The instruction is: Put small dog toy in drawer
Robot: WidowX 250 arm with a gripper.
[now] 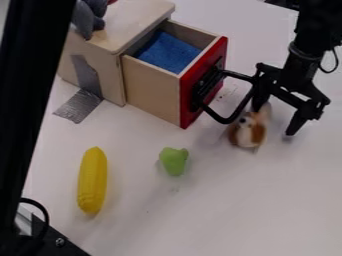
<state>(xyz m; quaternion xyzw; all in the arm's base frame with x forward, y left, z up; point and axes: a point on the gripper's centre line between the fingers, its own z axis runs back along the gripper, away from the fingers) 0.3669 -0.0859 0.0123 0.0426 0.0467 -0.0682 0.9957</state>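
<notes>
At the right, my gripper hangs low with its two fingers spread apart. The small brown and white dog toy is on the table, just below and beside the left finger, which overlaps its upper part; whether they touch I cannot tell. Pulled out from its wooden cabinet, the drawer has a red front with a black handle. A blue lining covers the inside of the drawer that shows. The handle reaches close to the left finger and the dog toy.
On the white table, a yellow corn toy lies at lower left and a small green toy near the middle. A grey plush toy rests on the cabinet. Silver tape runs onto the table. A black post crosses the left side.
</notes>
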